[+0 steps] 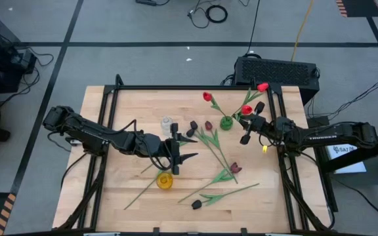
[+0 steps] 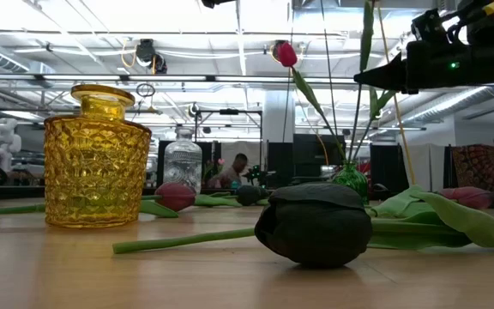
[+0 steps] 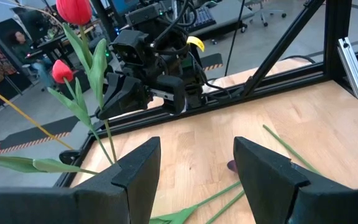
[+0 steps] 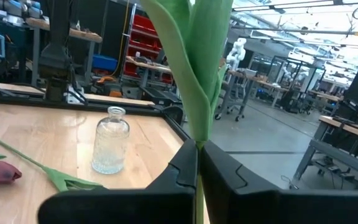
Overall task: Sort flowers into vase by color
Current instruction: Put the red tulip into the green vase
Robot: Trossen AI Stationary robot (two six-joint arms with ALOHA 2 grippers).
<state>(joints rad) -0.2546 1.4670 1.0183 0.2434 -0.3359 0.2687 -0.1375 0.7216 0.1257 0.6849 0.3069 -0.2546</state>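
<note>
Artificial tulips lie scattered on the wooden table: a near-black head (image 2: 316, 221), dark ones (image 1: 197, 204) (image 1: 193, 124) and maroon ones (image 1: 235, 168) (image 1: 209, 124). A small green vase (image 1: 226, 122) holds red tulips (image 1: 207, 97) (image 1: 262, 86) by their stems. My right gripper (image 1: 249, 122) is beside that vase, shut on a tulip's stem. My left gripper (image 1: 179, 155) hovers open near the table's middle, between the clear vase (image 1: 167, 124) and the yellow vase (image 1: 165, 180), touching nothing. My right gripper (image 4: 199, 146) pinches a red tulip's green stem and leaf (image 4: 197, 121) between its two fingers, well below the head (image 3: 73, 9). The fingers (image 3: 114, 99) come level from the table's right, across the stem. The stem stands nearly upright and runs down to the green vase (image 2: 350, 180).
A black frame (image 1: 176, 87) runs around the table's edges. The yellow vase (image 2: 97, 159) and the clear vase (image 2: 183, 163) stand upright with nothing in them. Loose stems and leaves (image 1: 215, 147) cover the middle and near right; the near left part of the tabletop (image 1: 104, 190) is bare but for a loose stem.
</note>
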